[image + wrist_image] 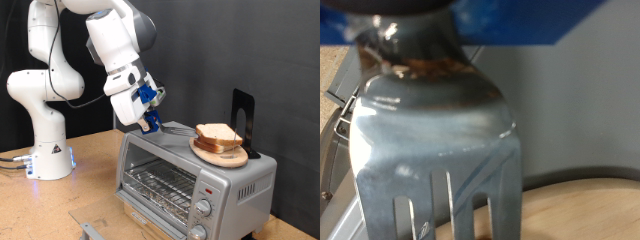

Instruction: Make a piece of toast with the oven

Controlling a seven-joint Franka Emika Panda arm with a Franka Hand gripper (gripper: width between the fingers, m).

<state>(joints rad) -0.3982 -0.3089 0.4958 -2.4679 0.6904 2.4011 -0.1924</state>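
Surface (90, 175): wooden; it carries the arm's base and the oven, with the open oven door's metal handle (92, 229) near the exterior view's bottom.
Oven (190, 175): silver, on the surface at the exterior view's right; the glass door is folded down open, with the wire rack visible inside.
Risk at the oven: the bread rides on the roof, not on the rack, so a shove there could send it off the edge.
Gripper (150, 120): low over the oven's roof, at its end toward the exterior view's left; the jaws are clamped on a fork.
Plate (220, 153): round, wooden, on the roof near the exterior view's right.
Piece of toast (218, 135): pale slices stacked on the plate; a tilted plate could spill them.
Fork (430, 130): metal, fills the wrist view, tines aimed toward the plate's rim.
Risk at the fork: a low approach could strike the rim and push the plate instead of sliding under a slice; a loose hold would let it twist.
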